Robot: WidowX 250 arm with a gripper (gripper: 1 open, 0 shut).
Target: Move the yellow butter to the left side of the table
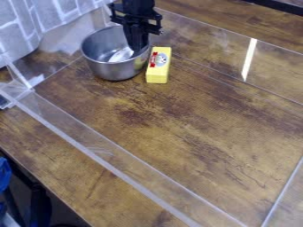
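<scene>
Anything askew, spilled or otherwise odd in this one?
Nothing stands out. The steel bowl sits upright, with something pale inside that I can't identify; the yellow butter lies beside it. I see no spill on the table.
</scene>
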